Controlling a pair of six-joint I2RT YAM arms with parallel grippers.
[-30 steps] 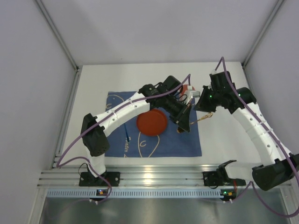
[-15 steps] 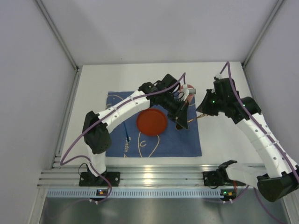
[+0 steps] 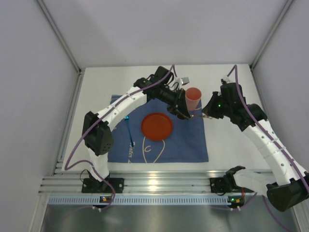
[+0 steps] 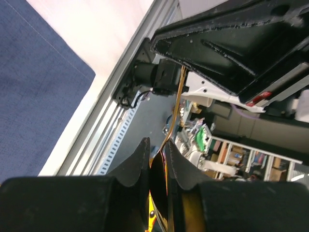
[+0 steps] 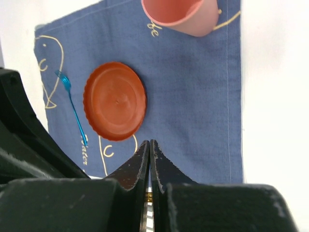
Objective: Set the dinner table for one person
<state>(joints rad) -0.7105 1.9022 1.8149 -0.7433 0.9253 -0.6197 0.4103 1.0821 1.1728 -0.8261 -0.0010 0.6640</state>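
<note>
Midair, left gripper [image 4: 157, 151] and right gripper [image 5: 149, 145] both tight on one gold utensil [image 4: 179, 104] (over blue cloth [image 5: 193, 96]).

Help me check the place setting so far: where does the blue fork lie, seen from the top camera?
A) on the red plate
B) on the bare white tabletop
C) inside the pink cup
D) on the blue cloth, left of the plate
D: the blue fork lies flat on the blue cloth, just left of the red plate.
</note>
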